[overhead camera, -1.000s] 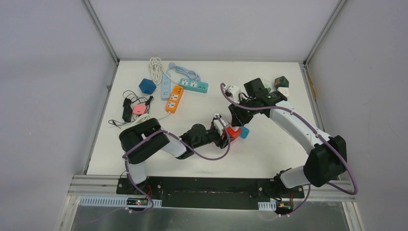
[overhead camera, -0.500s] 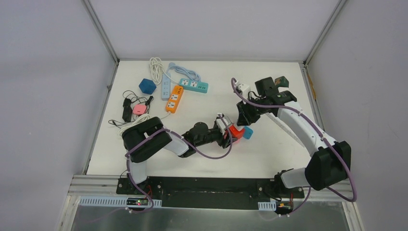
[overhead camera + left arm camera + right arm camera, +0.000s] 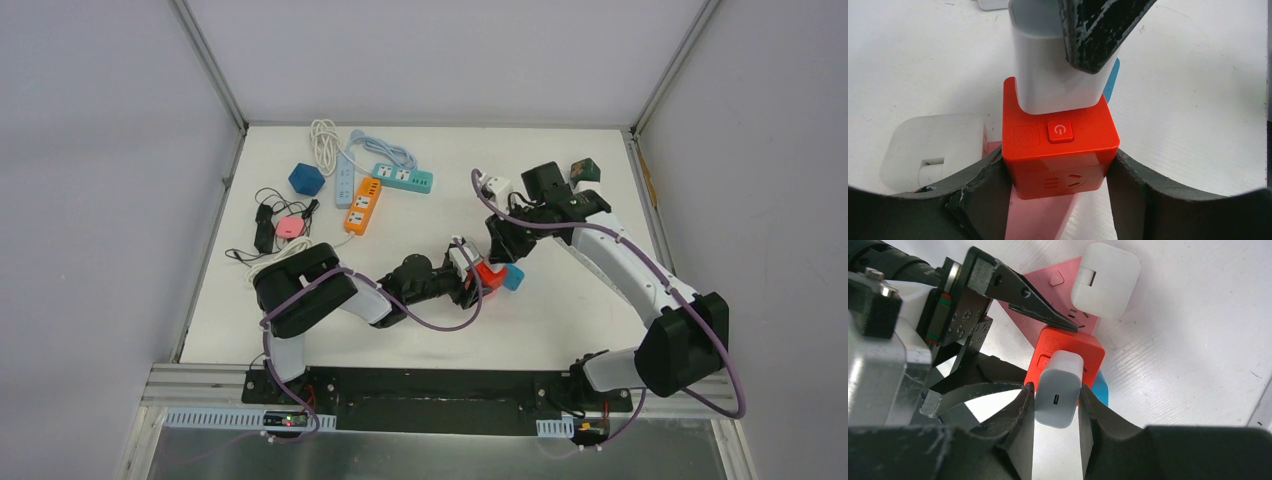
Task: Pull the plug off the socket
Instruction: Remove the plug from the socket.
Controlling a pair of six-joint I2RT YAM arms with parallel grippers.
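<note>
We see the white table [image 3: 560, 320] filling the middle of the top view, with both arms meeting just right of its centre. There our left gripper [image 3: 470, 280] clamps the red socket cube [image 3: 1058, 170] by its two sides, low in the left wrist view. Our right gripper [image 3: 1055, 392] is clenched on the white plug [image 3: 1048, 75], which is still seated in the cube's top face. A pink socket block [image 3: 1048, 285] lies against the cube, and a white adapter [image 3: 1105, 280] sits on it, upper right in the right wrist view.
</note>
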